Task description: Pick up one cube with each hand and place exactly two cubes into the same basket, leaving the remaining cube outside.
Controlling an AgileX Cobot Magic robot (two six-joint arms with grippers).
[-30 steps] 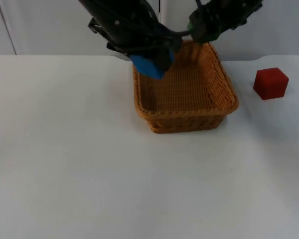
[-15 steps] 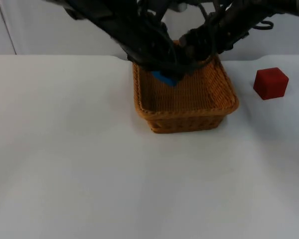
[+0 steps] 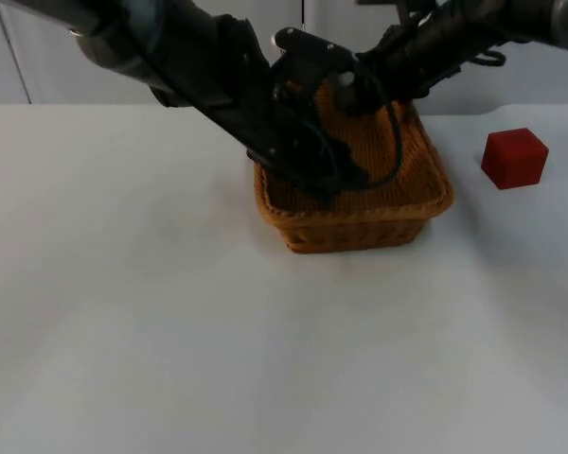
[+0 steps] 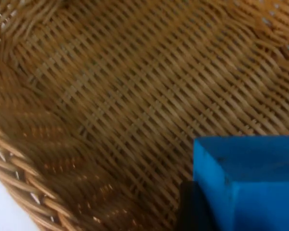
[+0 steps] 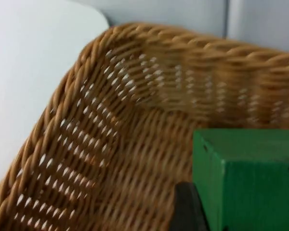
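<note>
The basket (image 3: 426, 194) stands on the white counter (image 3: 170, 331) near the grey wall (image 3: 549, 80), and both arms reach down into it from above. The left hand (image 3: 346, 180) is low inside, close over the woven floor near the front wall. In the left wrist view it pinches the blue cube (image 4: 250, 180), which hangs just above the basket's floor (image 4: 135, 96); whether the cube touches the weave cannot be told. The right hand (image 3: 346, 95) is over the basket's back part, higher than the left one and near the back rim. In the right wrist view it pinches the green cube (image 5: 248, 178), held inside the basket beside a corner of its wall (image 5: 111, 96), level with the upper part of that wall. The basket's floor, where it shows between the arms, is bare weave. The red cube (image 3: 514, 157) sits on the counter outside, to the right of the basket and apart from it.
</note>
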